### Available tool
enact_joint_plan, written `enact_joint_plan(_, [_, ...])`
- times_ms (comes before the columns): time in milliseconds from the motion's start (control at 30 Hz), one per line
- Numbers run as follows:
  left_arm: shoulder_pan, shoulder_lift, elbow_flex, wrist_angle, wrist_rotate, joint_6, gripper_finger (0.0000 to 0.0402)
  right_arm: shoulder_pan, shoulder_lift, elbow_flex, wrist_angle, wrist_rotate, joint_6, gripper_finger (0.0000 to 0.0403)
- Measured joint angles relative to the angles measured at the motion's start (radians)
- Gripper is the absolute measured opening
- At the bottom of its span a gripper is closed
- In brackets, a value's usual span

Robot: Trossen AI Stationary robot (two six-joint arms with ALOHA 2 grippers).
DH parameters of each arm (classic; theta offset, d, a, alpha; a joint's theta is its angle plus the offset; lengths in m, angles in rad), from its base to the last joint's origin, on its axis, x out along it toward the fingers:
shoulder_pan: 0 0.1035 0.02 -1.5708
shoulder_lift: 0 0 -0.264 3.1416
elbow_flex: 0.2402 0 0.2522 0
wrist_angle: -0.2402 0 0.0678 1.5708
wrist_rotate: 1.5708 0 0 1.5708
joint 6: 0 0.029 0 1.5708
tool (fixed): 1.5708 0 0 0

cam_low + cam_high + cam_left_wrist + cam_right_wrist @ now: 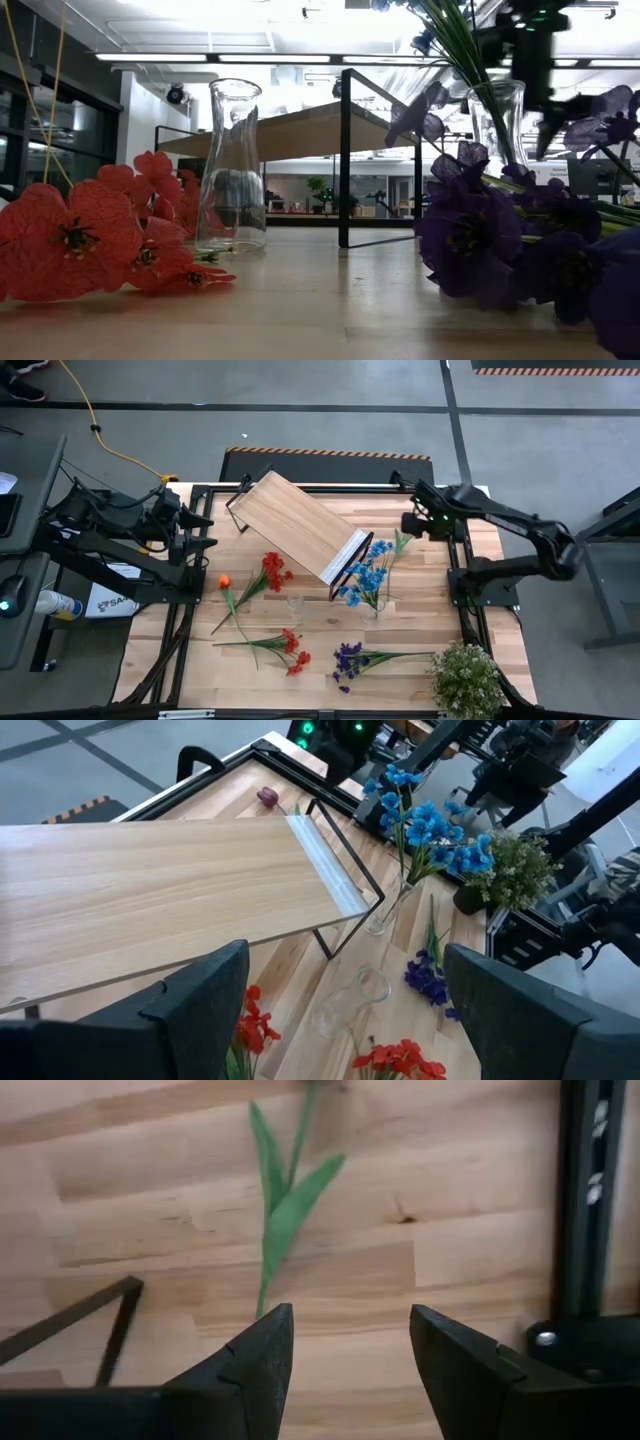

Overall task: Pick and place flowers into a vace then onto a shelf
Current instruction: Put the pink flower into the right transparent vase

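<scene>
The bench [400, 650] carried the shelf [295, 525], standing slantwise at its far middle. Blue flowers [365, 575] stood in a vase [375, 607]; red, orange and purple ones lay loose nearby. The right end effector [350, 1350] hovered, released, over a green stem [275, 1230], perhaps a flower's. It should straddle that stem squarely before clenching. The left end effector [340, 1010] waited released beside the shelf. I read no labels.

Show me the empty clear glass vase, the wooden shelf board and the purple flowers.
Empty clear glass vase [231, 170], low view, its body.
Light wooden shelf board [300, 525], high view, middle of board.
Purple flowers [348, 660], high view, the heads.
</scene>
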Motion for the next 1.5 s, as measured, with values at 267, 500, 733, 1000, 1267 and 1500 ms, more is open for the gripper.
enact_joint_plan(267, [0.0,0.017,0.0,0.0,-0.014,0.0,0.0367,0.002,-0.237,-0.214,0.254,-0.017,0.132,0.0192])
enact_joint_plan(500, [0.0,0.031,0.0,0.0,-0.013,0.0,0.0367,0.002,-0.242,-0.29,0.417,-0.032,0.122,0.0193])
enact_joint_plan(733, [0.0,0.058,0.0,0.0,-0.012,0.0,0.0367,0.002,-0.186,-0.304,0.469,-0.033,0.083,0.0193])
enact_joint_plan(1000, [0.0,0.072,0.0,0.0,-0.009,0.0,0.0367,-0.001,-0.085,-0.303,0.489,0.014,0.098,0.0193])
enact_joint_plan(1267, [0.0,0.076,0.0,0.0,-0.009,0.0,0.0367,-0.001,0.007,-0.303,0.59,0.02,0.137,0.0193])
enact_joint_plan(1500, [0.0,0.076,0.0,0.0,-0.01,0.0,0.0367,-0.001,0.067,-0.303,0.591,0.072,0.181,0.0192])
